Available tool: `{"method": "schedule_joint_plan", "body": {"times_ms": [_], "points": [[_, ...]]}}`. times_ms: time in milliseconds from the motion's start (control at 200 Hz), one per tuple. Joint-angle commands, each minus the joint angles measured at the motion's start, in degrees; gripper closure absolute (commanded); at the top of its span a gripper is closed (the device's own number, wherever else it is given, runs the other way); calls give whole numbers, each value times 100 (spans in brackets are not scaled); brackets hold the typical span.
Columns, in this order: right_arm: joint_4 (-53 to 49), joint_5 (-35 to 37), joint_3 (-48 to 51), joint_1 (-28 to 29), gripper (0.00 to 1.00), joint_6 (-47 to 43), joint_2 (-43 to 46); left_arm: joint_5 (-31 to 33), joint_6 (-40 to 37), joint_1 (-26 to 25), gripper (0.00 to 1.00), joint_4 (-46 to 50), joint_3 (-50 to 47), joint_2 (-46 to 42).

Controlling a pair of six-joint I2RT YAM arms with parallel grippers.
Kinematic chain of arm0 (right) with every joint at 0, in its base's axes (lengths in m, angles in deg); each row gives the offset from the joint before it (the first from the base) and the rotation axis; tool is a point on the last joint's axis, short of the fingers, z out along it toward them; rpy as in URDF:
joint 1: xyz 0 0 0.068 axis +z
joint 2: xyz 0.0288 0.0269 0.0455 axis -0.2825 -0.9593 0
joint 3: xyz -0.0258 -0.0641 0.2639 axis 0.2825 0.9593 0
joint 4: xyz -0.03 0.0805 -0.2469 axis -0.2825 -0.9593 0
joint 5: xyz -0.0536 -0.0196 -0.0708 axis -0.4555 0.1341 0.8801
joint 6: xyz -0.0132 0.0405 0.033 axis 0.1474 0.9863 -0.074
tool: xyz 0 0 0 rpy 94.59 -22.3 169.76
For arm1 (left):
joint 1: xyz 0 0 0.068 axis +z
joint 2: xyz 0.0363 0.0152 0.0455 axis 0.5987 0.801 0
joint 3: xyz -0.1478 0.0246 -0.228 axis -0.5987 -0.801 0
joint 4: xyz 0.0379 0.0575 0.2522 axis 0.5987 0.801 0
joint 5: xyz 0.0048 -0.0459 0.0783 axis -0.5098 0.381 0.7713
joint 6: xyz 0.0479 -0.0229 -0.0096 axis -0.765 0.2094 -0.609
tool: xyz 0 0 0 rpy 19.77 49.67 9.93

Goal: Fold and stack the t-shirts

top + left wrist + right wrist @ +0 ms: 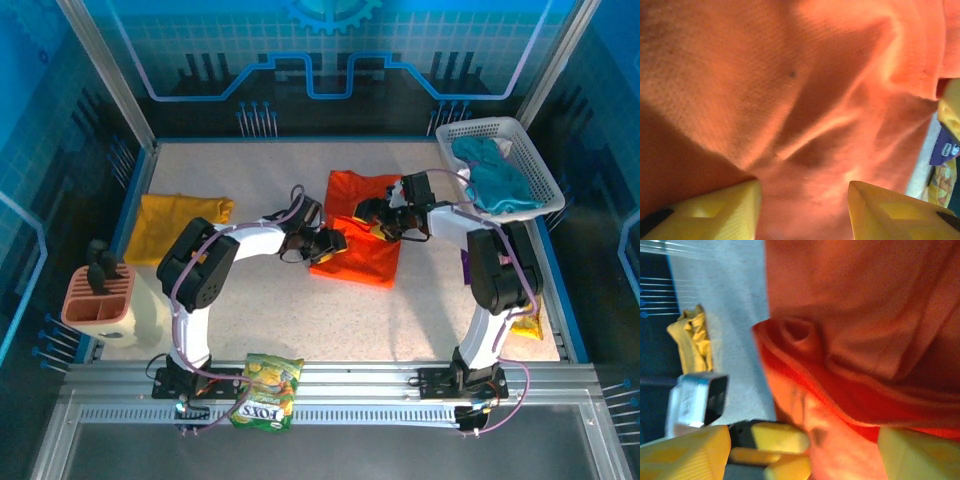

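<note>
The bright orange t-shirt (362, 238) lies partly folded in the middle of the table; its wrinkled cloth (805, 100) is close under the left wrist camera. The mustard-yellow t-shirt (176, 225) lies folded at the far left and appears as a bunched lump (692, 340) in the right wrist view. My left gripper (325, 245) sits at the orange shirt's left edge, its yellow fingers (740, 205) apart over the cloth, part open (804, 200). My right gripper (375, 215) hovers over the shirt's upper part, open wide (805, 455), with the folded orange hem (850, 405) and the left gripper's fingers (777, 437) between its own.
A white basket (530, 150) holding teal cloth stands at the back right. A pink caddy (98, 295) is at the left edge. One green snack bag (268, 392) lies on the front rail, and a small packet (528, 322) sits beside the right arm.
</note>
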Motion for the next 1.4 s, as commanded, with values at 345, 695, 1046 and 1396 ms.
{"method": "schedule_joint_plan", "body": {"times_ms": [345,695,1046,1396], "points": [[506,-388,-887,-393,22,-178,-702,535,629,-235,49,-763,-779,-477],[-1385,49,-508,-423,23,-1065,579,434,62,-209,47,138,-308,-985],[-2360,888,1350,-406,39,-1299,2055,27,-1500,325,44,2295,10,-1465],[-2053,1176,2365,-81,48,-1015,2240,-280,-1074,326,47,1669,-823,-1295]]}}
